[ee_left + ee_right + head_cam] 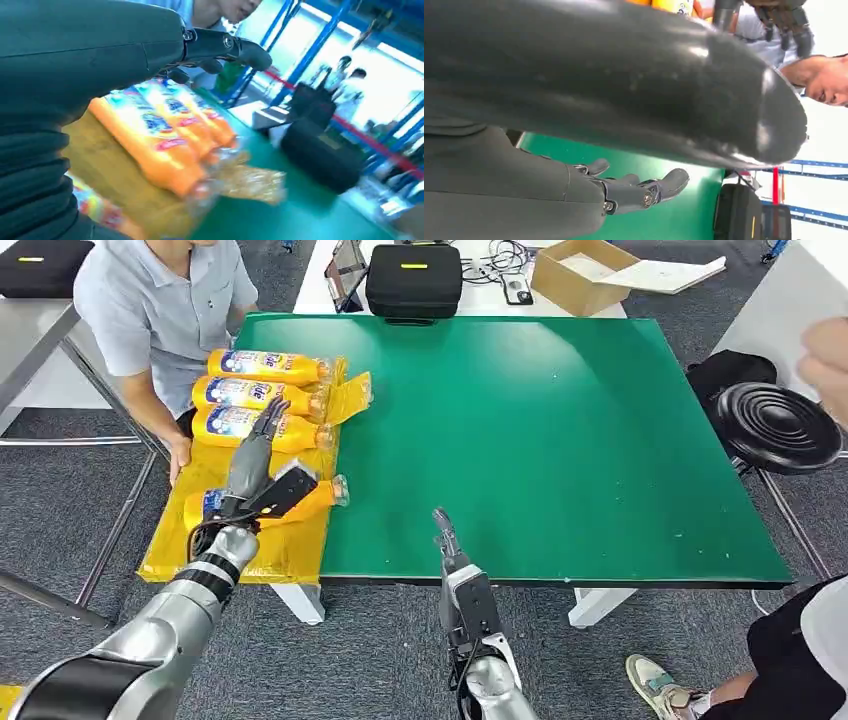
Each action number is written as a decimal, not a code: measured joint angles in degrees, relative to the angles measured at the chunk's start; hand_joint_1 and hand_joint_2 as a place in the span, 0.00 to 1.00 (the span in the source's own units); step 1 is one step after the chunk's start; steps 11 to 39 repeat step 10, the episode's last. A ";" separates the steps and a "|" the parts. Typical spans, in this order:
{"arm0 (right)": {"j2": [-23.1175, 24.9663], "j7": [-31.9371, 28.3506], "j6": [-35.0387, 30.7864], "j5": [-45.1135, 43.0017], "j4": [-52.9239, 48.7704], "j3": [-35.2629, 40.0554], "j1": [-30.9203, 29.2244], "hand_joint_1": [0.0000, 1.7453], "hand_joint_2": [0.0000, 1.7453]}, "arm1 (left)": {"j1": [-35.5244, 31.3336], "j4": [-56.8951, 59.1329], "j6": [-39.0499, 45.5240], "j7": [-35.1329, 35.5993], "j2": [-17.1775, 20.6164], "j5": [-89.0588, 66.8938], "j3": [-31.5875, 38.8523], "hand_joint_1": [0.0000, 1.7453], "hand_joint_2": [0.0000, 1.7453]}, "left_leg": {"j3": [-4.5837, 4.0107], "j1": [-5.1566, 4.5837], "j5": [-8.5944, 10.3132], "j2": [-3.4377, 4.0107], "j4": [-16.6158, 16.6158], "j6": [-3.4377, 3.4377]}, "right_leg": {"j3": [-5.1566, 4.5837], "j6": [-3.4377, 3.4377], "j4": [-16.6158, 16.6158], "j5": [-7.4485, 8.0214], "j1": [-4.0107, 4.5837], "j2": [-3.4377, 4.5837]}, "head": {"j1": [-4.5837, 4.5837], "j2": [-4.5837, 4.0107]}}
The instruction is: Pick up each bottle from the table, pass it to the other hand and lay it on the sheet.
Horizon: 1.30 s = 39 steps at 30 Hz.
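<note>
Green tabletop [560, 430]: you have four orange plastic bottles [262, 394] lying on the yellow plastic sheet [290, 545] at nine o'clock. Your left hand [262, 472] hovers over them, fingers spread, empty. Your right hand [452, 558] at six o'clock: fingers extended, empty.

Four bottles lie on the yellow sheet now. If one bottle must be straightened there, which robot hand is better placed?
The left robot hand: it hovers over the bottles on the sheet. The right robot hand is at the table's near edge, apart from them.
</note>
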 measured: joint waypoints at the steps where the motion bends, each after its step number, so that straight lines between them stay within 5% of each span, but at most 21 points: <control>1: 0.00 0.00 -0.07 0.00 0.00 0.00 0.03 0.00 0.00 | 0.49 -0.97 -0.35 -0.54 -0.20 1.17 0.09 0.00 1.00 | 0.00 0.00 0.00 0.00 0.00 0.00 | 0.00 0.00 0.00 0.00 0.00 0.00 | 0.00 0.00; 39: -0.07 0.00 0.04 -0.67 -0.04 -0.06 0.60 0.00 0.00 | 2.72 -4.84 -3.62 -2.07 -0.74 8.73 1.22 0.00 1.00 | 0.00 0.00 0.00 0.04 0.00 0.00 | -0.02 0.00 0.00 0.00 0.00 0.01 | 0.00 0.00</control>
